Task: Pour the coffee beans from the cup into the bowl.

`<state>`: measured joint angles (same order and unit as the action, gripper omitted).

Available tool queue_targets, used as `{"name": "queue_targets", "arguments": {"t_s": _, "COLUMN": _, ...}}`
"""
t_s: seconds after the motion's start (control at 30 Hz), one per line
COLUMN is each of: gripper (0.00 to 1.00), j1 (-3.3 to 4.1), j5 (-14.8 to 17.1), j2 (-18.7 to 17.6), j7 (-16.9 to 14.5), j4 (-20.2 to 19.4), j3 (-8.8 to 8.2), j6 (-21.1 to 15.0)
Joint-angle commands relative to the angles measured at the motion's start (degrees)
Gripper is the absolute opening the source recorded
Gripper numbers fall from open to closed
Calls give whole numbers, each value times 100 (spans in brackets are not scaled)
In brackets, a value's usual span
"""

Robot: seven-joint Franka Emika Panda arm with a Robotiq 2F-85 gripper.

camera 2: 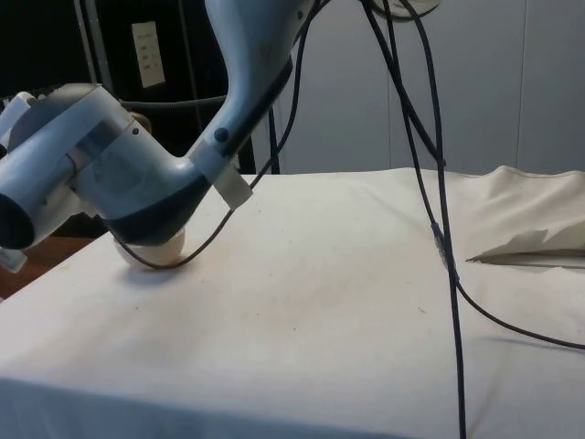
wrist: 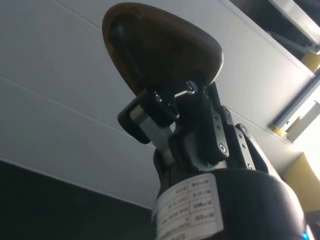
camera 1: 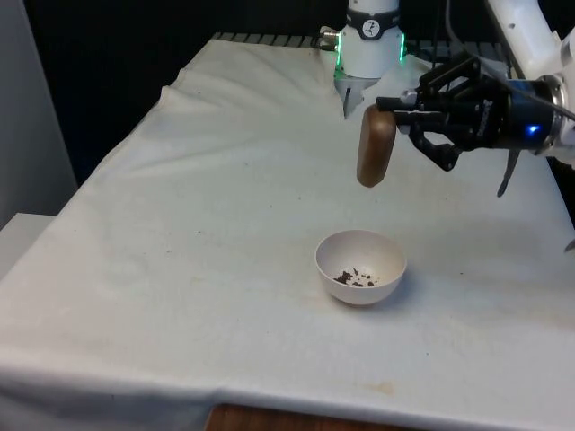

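Fingers (camera 1: 402,112) gripped the brown cup (camera 1: 375,146), tipped over above the white bowl (camera 1: 360,267), which held coffee beans (camera 1: 356,278) on the tabletop (camera 1: 180,233).

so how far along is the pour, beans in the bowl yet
Mostly done, it seems: coffee beans already lie in the white bowl. In hand: the gripper holds the brown cup tipped on its side above and behind the bowl. I cannot tell whether any beans are left inside it. Left: righting the cup and setting it down.
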<state>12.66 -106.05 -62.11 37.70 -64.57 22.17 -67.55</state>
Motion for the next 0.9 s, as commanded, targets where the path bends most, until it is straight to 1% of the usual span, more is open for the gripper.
{"name": "queue_targets", "arguments": {"t_s": 0.0, "gripper": 0, "j1": -34, "j5": 52, "j2": 34, "j7": 11, "j4": -6, "j3": 57, "j6": -23}}
{"name": "queue_targets", "arguments": {"t_s": 0.07, "gripper": 0, "j1": -57, "j5": 52, "j2": 52, "j7": 23, "j4": -6, "j3": 103, "j6": -23}}
{"name": "queue_targets", "arguments": {"t_s": 0.1, "gripper": 0, "j1": -40, "j5": 6, "j2": 29, "j7": 17, "j4": 0, "j3": 69, "j6": 0}}
{"name": "queue_targets", "arguments": {"t_s": 0.13, "gripper": 0, "j1": -80, "j5": 57, "j2": 69, "j7": 34, "j4": -6, "j3": 143, "j6": -23}}
{"name": "queue_targets", "arguments": {"t_s": 0.17, "gripper": 0, "j1": -97, "j5": 57, "j2": 80, "j7": 40, "j4": -6, "j3": 166, "j6": -23}}
{"name": "queue_targets", "arguments": {"t_s": 0.4, "gripper": 0, "j1": -178, "j5": 69, "j2": 115, "j7": 92, "j4": 0, "j3": 309, "j6": -34}}
{"name": "queue_targets", "arguments": {"t_s": 0.43, "gripper": 0, "j1": -155, "j5": 17, "j2": 92, "j7": 92, "j4": 0, "j3": 275, "j6": 0}}
{"name": "queue_targets", "arguments": {"t_s": 0.47, "gripper": 0, "j1": -201, "j5": 74, "j2": 120, "j7": 115, "j4": 0, "j3": 350, "j6": -34}}
{"name": "queue_targets", "arguments": {"t_s": 0.73, "gripper": 0, "j1": -309, "j5": 120, "j2": 160, "j7": 241, "j4": -6, "j3": 544, "j6": -40}}
{"name": "queue_targets", "arguments": {"t_s": 0.77, "gripper": 0, "j1": -269, "j5": 63, "j2": 132, "j7": 229, "j4": 0, "j3": 487, "j6": 0}}
{"name": "queue_targets", "arguments": {"t_s": 0.8, "gripper": 0, "j1": -321, "j5": 126, "j2": 160, "j7": 258, "j4": -6, "j3": 561, "j6": -46}}
{"name": "queue_targets", "arguments": {"t_s": 0.87, "gripper": 0, "j1": -338, "j5": 155, "j2": 178, "j7": 292, "j4": -6, "j3": 602, "j6": -46}}
